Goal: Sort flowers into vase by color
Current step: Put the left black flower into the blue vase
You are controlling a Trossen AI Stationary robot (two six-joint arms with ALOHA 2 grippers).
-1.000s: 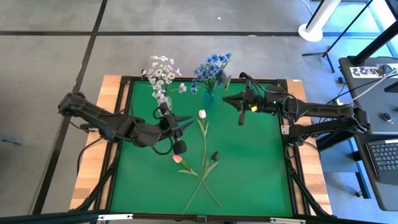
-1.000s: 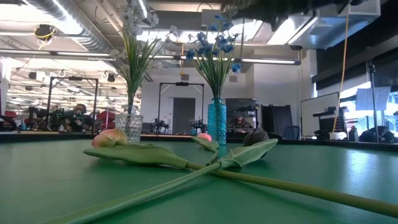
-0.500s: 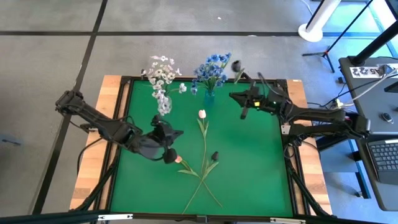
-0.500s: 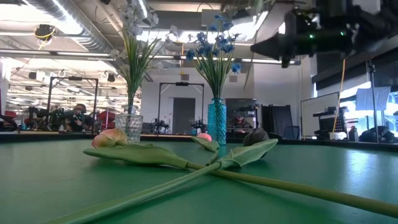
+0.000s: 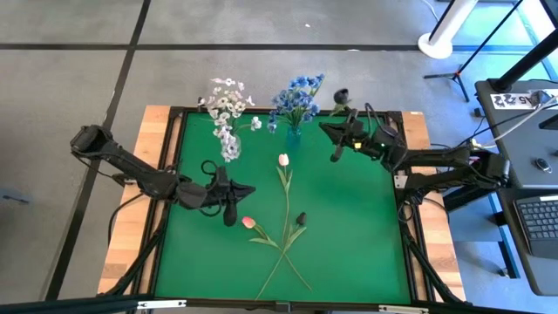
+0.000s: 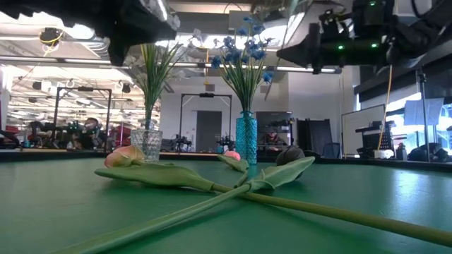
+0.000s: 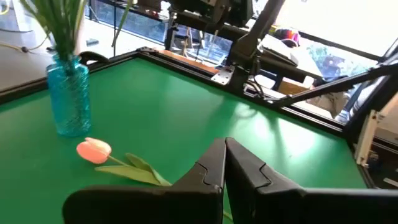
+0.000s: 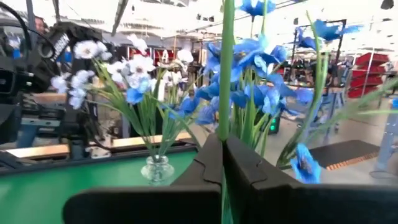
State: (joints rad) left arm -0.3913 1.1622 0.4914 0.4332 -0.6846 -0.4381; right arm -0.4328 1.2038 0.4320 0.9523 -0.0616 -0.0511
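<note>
On the left we see the left gripper [image 5: 228, 194] hovering over the green table [image 5: 349, 235], its fingers pressed together on nothing, just beside the pink tulip [image 5: 248, 222]. Behind it stands the clear vase of white blossoms [image 5: 228, 113]. Mid-table lie a pale pink tulip [image 5: 282, 160] and a dark tulip [image 5: 301, 218], stems crossing. Then comes the blue vase of blue blossoms [image 5: 296, 100]. At right, the right gripper [image 5: 336, 150] is clamped on a green flower stem [image 8: 227, 56] beside it.
</note>
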